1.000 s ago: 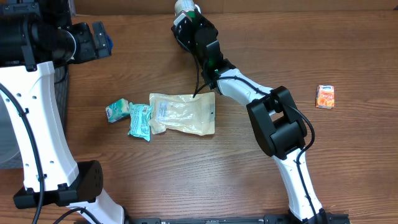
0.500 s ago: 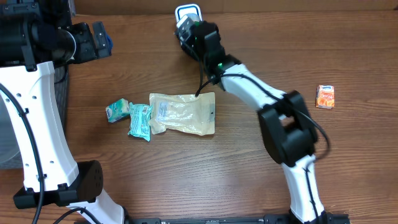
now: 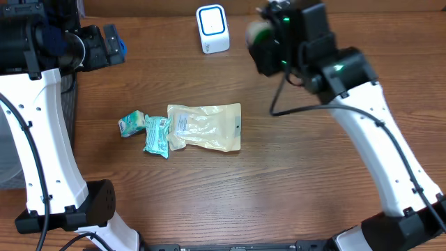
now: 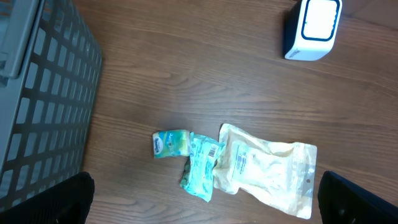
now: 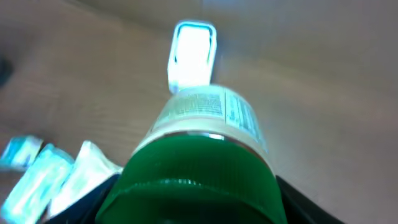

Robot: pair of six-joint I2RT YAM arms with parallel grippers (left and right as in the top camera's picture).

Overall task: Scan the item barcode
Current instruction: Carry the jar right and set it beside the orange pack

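Clamped in right gripper [image 3: 268, 43]: green-capped, white-labelled plastic bottle [image 5: 199, 143], cap toward wrist, at 3 o'clock of white, blue-ringed box scanner [image 3: 212, 28] on brown wooden table [image 3: 279, 174]. Left gripper [image 4: 204, 199] spread wide, at table's 10 o'clock.

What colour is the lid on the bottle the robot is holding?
The bottle has a green lid; the right wrist view shows it best.
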